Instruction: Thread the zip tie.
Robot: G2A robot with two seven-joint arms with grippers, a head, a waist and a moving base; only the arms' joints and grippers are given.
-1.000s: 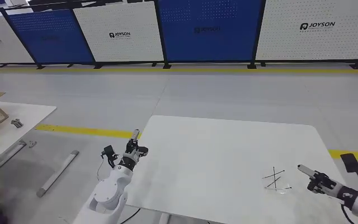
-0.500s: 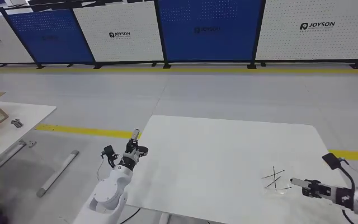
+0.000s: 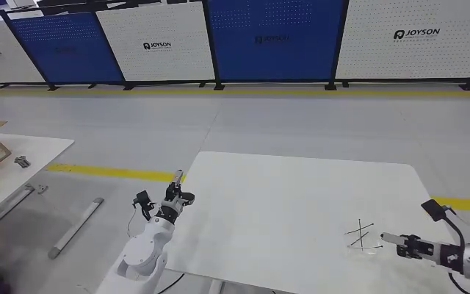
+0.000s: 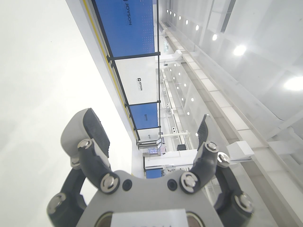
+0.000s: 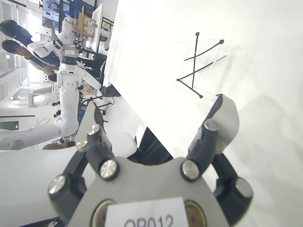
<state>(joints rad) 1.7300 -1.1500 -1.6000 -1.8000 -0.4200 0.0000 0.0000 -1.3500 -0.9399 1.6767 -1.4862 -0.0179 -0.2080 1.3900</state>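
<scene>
Right jaws, open and empty, should pinch one zip tie (image 5: 195, 48) clear of the crossed others; left jaws open, empty.

The left arm (image 3: 147, 250) stands bent at the robot's near left. Its left pincer (image 4: 149, 124) points forward, away from the body, with fingers spread wide. The right arm (image 3: 444, 255) reaches low and level at the far right, and its right pincer (image 5: 156, 107) is turned inward, fingers likewise spread.
</scene>
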